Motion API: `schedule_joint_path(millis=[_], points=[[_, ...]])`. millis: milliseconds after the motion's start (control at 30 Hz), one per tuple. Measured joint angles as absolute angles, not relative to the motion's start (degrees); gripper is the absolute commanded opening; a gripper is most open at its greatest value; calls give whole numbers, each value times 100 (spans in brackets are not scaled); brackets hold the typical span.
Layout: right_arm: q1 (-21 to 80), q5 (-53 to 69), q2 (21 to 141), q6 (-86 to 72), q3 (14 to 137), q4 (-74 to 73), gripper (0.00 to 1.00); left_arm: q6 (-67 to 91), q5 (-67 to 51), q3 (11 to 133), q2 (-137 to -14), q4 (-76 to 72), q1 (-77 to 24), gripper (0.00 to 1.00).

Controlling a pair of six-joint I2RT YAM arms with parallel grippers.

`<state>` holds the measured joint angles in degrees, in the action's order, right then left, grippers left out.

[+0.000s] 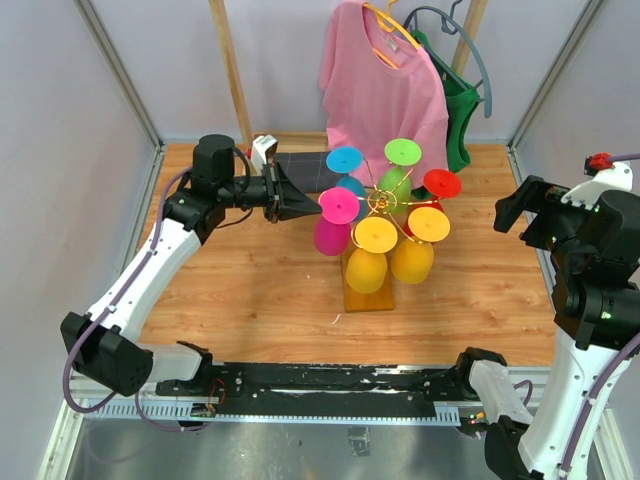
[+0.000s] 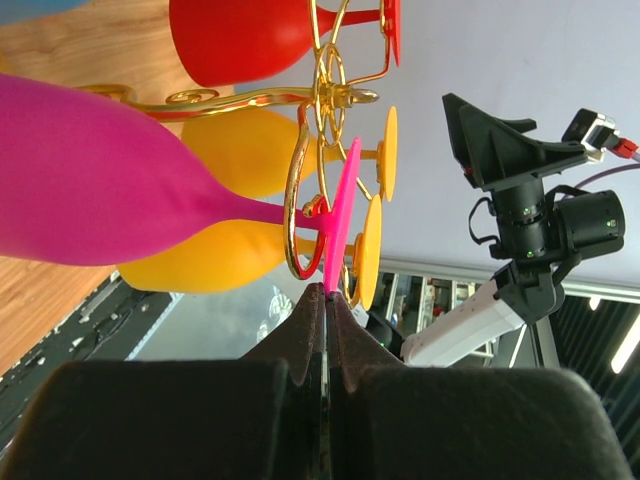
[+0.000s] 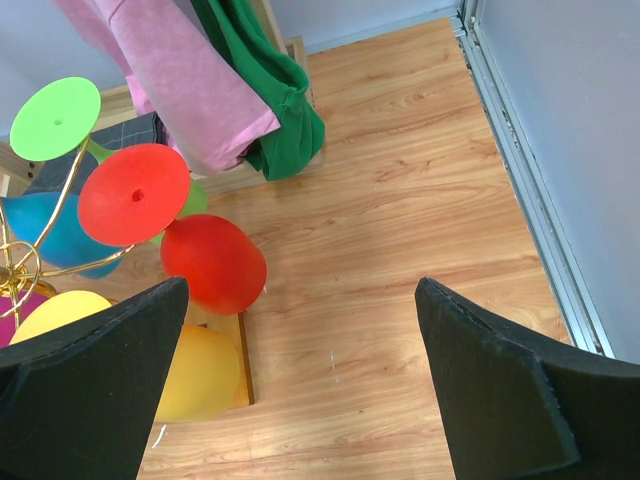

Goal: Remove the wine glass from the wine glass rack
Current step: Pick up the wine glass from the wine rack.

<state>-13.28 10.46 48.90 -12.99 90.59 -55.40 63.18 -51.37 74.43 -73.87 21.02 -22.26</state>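
Observation:
The wine glass rack [image 1: 379, 203] of gold wire stands on a honey-brown wooden base [image 1: 368, 294] mid-table, with several coloured glasses hanging bowl-down. The magenta wine glass [image 1: 334, 222] hangs at its left; its foot disc [image 2: 340, 215] and bowl [image 2: 95, 180] show in the left wrist view, stem in a gold hook. My left gripper [image 1: 312, 200] is shut on the edge of that magenta foot, fingertips [image 2: 308, 310] pinching it. My right gripper [image 3: 300, 330] is open and empty, high at the right [image 1: 525, 212], away from the rack.
A pink shirt [image 1: 383, 80] and a green garment [image 1: 458, 110] hang from a tall wooden clothes rack at the back. Red [image 3: 212, 262], yellow [image 1: 366, 268], blue and green glasses crowd round the magenta one. Grey walls and metal rails enclose the table.

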Motion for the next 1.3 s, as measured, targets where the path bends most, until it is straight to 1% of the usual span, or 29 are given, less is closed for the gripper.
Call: schedule_joint_path(millis=[1300], points=[[-1328, 1048, 4862, -1299, 9052, -5553, 98, 6674, -5564, 7417, -7387, 1811, -1758, 0]])
